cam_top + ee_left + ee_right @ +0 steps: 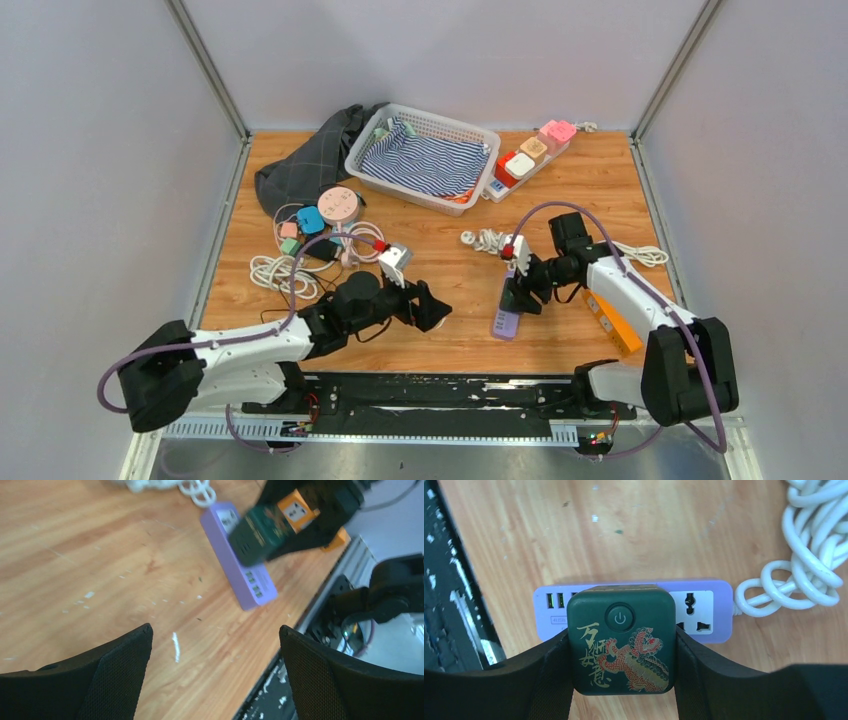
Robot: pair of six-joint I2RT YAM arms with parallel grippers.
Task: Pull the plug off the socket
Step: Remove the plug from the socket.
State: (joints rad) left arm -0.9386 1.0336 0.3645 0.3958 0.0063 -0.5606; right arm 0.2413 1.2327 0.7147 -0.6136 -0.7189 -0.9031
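My right gripper (pixel 621 652) is clamped on the dark green cube plug with a gold-and-red lion print (pixel 621 630), one finger on each side. The plug's power-button face looks straight at my wrist camera, at lower centre of that view. Behind it, the lilac plastic power strip (pixel 704 607) lies with its long axis left to right. Its USB ports are at the left end and a coiled white cable (pixel 809 555) leaves the right end. I cannot tell whether the pins are seated. My left gripper (pixel 215 650) hangs wide open, holding nothing, over the scuffed wooden table (pixel 450 260). Pale grey walls (pixel 100 150) enclose the table.
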